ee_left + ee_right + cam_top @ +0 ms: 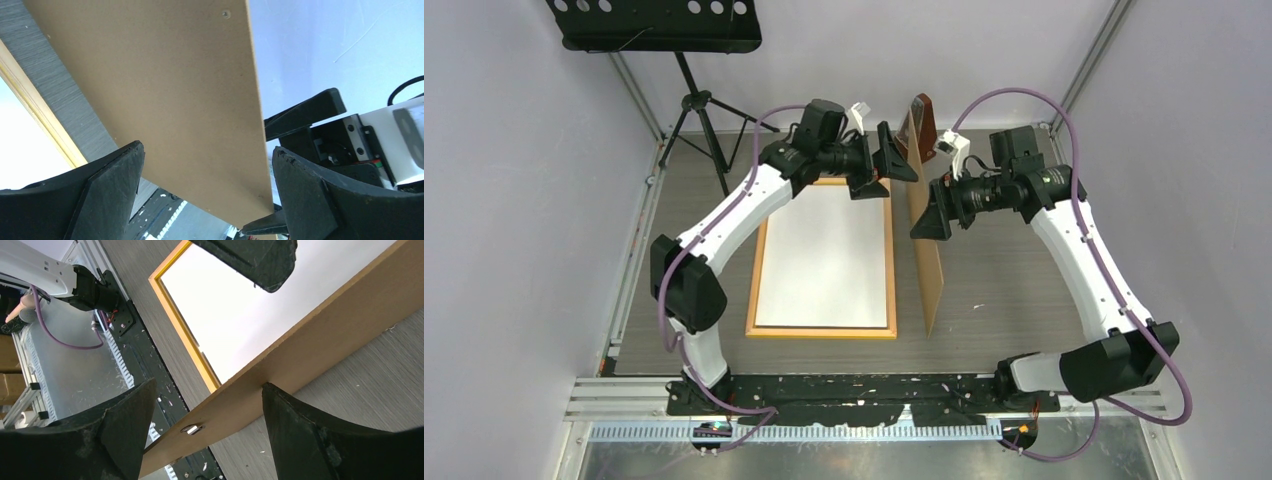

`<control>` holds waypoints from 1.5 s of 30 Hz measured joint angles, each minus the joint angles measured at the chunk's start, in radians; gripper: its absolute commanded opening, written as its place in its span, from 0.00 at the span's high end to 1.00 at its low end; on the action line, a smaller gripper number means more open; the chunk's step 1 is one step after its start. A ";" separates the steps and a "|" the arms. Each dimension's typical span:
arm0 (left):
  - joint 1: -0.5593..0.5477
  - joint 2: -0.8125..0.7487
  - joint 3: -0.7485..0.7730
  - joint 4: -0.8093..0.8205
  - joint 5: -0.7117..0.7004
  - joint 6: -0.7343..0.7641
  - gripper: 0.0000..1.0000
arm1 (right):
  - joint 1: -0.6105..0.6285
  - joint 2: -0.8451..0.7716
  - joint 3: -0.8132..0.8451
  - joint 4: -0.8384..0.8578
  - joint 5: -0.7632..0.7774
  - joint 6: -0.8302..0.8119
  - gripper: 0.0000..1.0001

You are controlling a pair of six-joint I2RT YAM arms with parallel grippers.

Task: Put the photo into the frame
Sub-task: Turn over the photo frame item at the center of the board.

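The frame (822, 330) of thin yellow-orange strips lies flat on the grey table, and a plain white sheet (824, 255) fills it. No printed face of the photo shows; whether the white sheet is its back I cannot tell. A brown backing board (929, 270) stands on its long edge just right of the frame. My left gripper (894, 160) is open at the board's left face, near its far end. In the left wrist view the board (165, 90) spans the gap of the left gripper (207, 149). My right gripper (929, 212) is open against the board's right face, and the board (310, 347) crosses between the tips of the right gripper (207, 385).
A black tripod (699, 105) carrying a perforated black tray (654, 20) stands at the back left. A dark reddish piece (923, 118) sits at the board's far top end. White walls close in on three sides, and a metal rail (824, 395) runs along the near edge.
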 measured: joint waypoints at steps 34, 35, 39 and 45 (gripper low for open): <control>0.027 -0.063 -0.162 -0.001 -0.051 -0.004 0.51 | 0.059 0.102 0.124 -0.001 -0.025 0.011 0.06; 0.027 -0.072 -0.175 -0.001 -0.053 0.000 0.56 | 0.058 0.099 0.124 -0.001 -0.021 0.011 0.06; 0.030 -0.101 -0.218 0.009 -0.056 0.011 0.67 | 0.042 0.072 0.121 0.000 -0.003 0.011 0.06; 0.041 -0.139 -0.302 0.039 -0.058 0.016 0.87 | -0.011 0.002 0.087 0.005 0.007 0.012 0.07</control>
